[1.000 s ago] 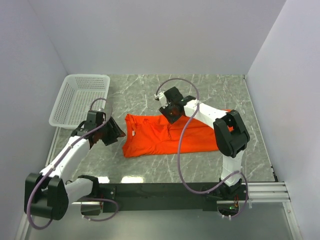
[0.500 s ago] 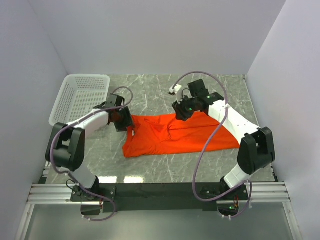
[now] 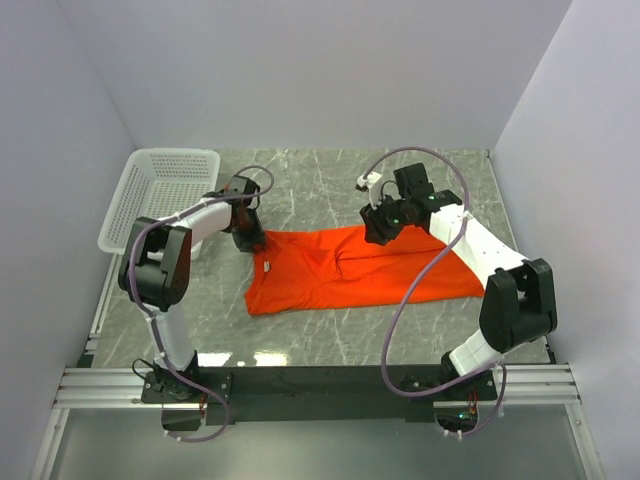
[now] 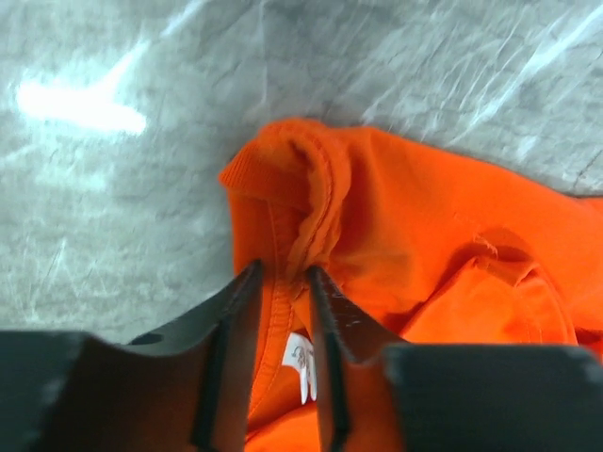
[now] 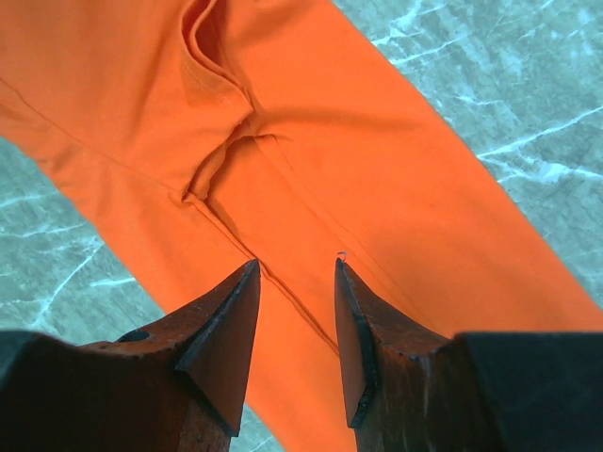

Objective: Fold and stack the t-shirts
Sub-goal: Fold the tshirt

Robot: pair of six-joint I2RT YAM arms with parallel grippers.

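Between the narrowly set left fingers (image 4: 234, 330), whether pinching its collar I cannot tell, and beneath the parted, empty right fingers (image 5: 224, 330), the t-shirt (image 3: 330, 275) lies spread on the worktop (image 3: 320, 180), so grasping for a fold seems in hand, needing firm pinches next.

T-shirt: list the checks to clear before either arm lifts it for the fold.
1. Left tool at the collar of the t-shirt: ok, the collar fold sits between its fingers.
2. Left tool clamped firmly: cannot tell.
3. Right tool gripping cloth: not ok, jaws stand open above the t-shirt.
4. Cloth lying flat: not ok, creases near the middle.
5. Basket apart from the t-shirt: ok.
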